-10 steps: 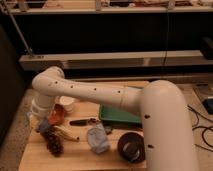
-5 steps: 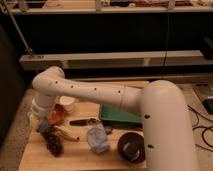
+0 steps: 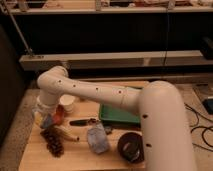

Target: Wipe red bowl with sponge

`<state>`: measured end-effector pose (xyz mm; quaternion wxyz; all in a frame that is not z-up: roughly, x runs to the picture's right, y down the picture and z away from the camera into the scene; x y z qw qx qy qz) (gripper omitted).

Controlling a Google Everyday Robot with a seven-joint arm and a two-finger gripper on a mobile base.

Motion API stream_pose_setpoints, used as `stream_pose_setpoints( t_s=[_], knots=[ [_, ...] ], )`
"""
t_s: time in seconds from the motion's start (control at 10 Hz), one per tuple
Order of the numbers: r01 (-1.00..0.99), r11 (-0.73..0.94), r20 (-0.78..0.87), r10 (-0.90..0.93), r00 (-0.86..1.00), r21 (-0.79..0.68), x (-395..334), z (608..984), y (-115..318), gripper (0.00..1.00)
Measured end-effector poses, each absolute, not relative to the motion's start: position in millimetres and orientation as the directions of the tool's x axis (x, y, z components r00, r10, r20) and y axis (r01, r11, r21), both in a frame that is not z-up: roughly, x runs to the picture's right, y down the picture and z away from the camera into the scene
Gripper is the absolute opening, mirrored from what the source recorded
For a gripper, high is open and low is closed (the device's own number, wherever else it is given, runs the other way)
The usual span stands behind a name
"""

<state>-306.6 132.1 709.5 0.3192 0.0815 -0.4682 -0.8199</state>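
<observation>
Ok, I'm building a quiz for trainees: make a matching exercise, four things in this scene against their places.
1 gripper; 2 flat green tray; 3 floppy grey-blue cloth; 4 large dark maroon bowl.
a front right; b left edge, beside the small orange-red bowl; c front, just left of the maroon bowl; d mid-table, behind the cloth.
Pairs: 1-b, 2-d, 3-c, 4-a.

At the lower left of the frame, the small blue-grey sponge [image 3: 47, 121] is held in the closed gripper [image 3: 44, 115], well above the table, hiding the left side of the small, orange-toned red bowl [image 3: 59, 116].
</observation>
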Motion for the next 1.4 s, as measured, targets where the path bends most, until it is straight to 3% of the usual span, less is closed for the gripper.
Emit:
stream_pose_setpoints(
  t_s=[0.2, 0.4, 1.4],
  knots=[
    [0.452, -0.355, 0.179, -0.591, -0.787, 0.818, -311, 749, 117, 0.04],
    [0.463, -0.357, 0.197, -0.578, -0.792, 0.811, -314, 764, 110, 0.04],
    [0.517, -0.435, 0.261, -0.522, -0.812, 0.737, -308, 765, 107, 0.04]
  ],
)
